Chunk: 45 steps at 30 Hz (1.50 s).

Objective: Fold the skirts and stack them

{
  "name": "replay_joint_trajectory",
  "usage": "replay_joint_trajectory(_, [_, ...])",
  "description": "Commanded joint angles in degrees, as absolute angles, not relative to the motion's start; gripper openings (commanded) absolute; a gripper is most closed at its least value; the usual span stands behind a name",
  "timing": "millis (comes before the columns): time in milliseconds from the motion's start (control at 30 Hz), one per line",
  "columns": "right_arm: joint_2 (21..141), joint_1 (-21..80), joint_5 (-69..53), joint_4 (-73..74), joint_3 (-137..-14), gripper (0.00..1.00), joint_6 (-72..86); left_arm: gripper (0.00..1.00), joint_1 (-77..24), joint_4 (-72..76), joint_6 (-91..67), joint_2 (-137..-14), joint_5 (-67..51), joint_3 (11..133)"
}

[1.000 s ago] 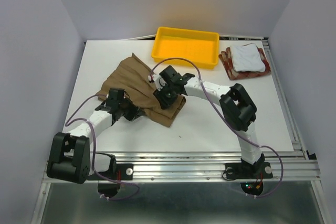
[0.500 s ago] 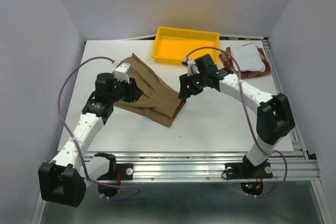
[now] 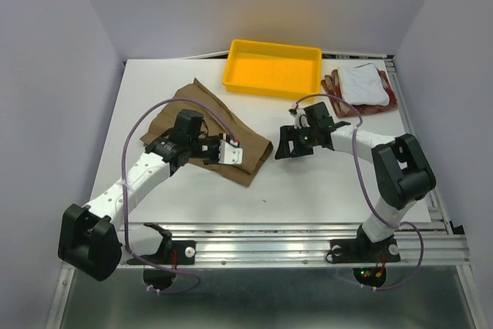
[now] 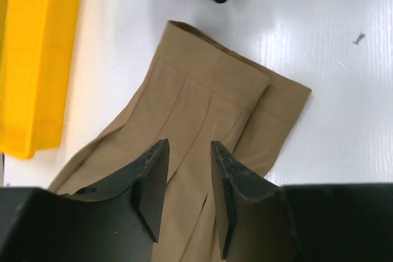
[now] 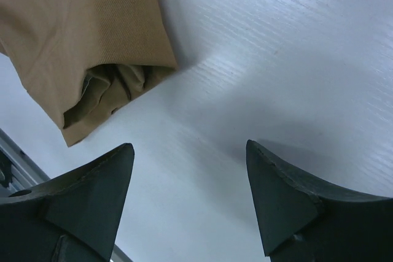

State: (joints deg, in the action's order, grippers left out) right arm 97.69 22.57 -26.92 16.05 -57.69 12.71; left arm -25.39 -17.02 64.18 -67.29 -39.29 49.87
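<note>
Tan skirt (image 3: 254,152) lies folded, so nothing needs holding: left fingers (image 4: 153,182) above it, right fingers (image 5: 92,194) beside it (both open, empty).

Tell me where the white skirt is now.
In the top view, the white skirt lies on the checked skirt in the far right corner of the table, just right of the yellow tray.

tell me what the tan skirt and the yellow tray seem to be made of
Tan skirt: soft woven cloth, likely cotton-type, matte; pressed pleats and a stitched hem show. Yellow tray: probably moulded plastic, smooth, slightly glossy; rigid even walls, rounded rim.
</note>
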Motion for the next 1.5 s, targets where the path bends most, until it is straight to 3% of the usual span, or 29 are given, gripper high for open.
replay_joint_trajectory(0, [98.70,22.68,-30.06,0.83,-54.41,0.78,18.09,0.43,-27.77,-21.53,85.24,-67.67,-40.96,47.64])
replay_joint_trajectory(333, [104.50,22.68,-29.79,-14.50,-51.24,0.75,21.97,0.38,-30.58,-28.39,97.64,-79.97,-40.08,53.34])
replay_joint_trajectory(533, [105.64,23.28,-29.71,-15.82,-50.36,0.74,21.10,0.51,-31.82,-27.25,96.51,-86.04,-37.80,54.93])
replay_joint_trajectory(767, [105.91,25.22,-25.58,-15.82,-48.69,0.70,20.13,0.49,-32.17,-23.56,93.96,-89.64,-37.18,55.28])
replay_joint_trajectory(1100, [106.43,27.60,-20.66,-11.96,-48.34,0.67,17.84,0.30,-33.31,-19.95,91.67,-92.99,-34.89,55.46])
replay_joint_trajectory(1200, [107.49,27.60,-19.52,-8.80,-49.04,0.63,17.23,0.10,-33.49,-20.21,90.97,-92.99,-34.11,55.90])
replay_joint_trajectory(1267, [107.84,27.60,-18.90,-7.57,-49.39,0.59,17.14,0.01,-33.57,-23.10,90.97,-92.64,-34.01,56.86])
replay_joint_trajectory(1467, [108.90,27.60,-18.72,-4.66,-51.33,0.46,17.93,0.00,-33.05,-34.00,90.70,-86.33,-35.94,60.82])
